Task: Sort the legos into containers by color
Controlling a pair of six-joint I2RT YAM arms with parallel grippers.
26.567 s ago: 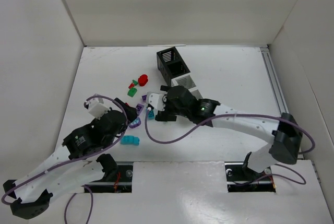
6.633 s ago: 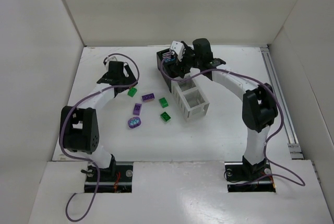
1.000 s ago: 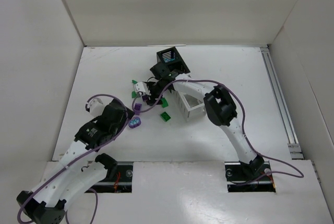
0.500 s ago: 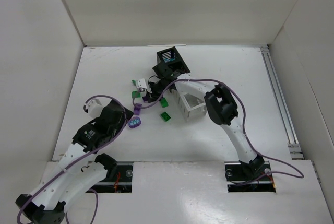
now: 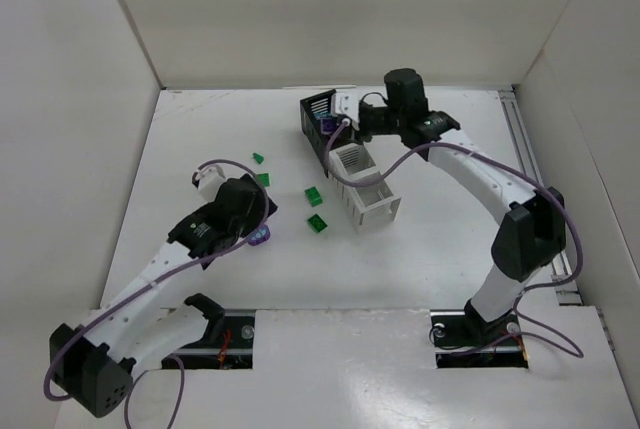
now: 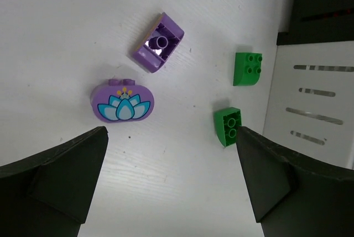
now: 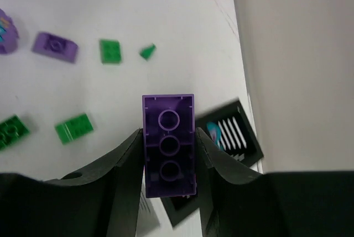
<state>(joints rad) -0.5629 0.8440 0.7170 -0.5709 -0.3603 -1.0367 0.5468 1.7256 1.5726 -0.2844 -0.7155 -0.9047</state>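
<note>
Purple brick [image 7: 168, 146] gripped, right fingers [image 7: 119, 176]; wrist view clearest.

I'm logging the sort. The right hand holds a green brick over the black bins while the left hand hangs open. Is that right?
No: the brick in the right hand is purple, not green, as the right wrist view shows. It is over the black bins, and the left hand hangs open.

The right gripper [image 7: 168, 159] clamps a purple rectangular plastic brick [image 7: 168, 146], its 3 underside sockets showing. Right of that brick is a black slatted bin [image 7: 232, 132]; left of it are 4 green plastic bricks [image 7: 110, 51].
</note>
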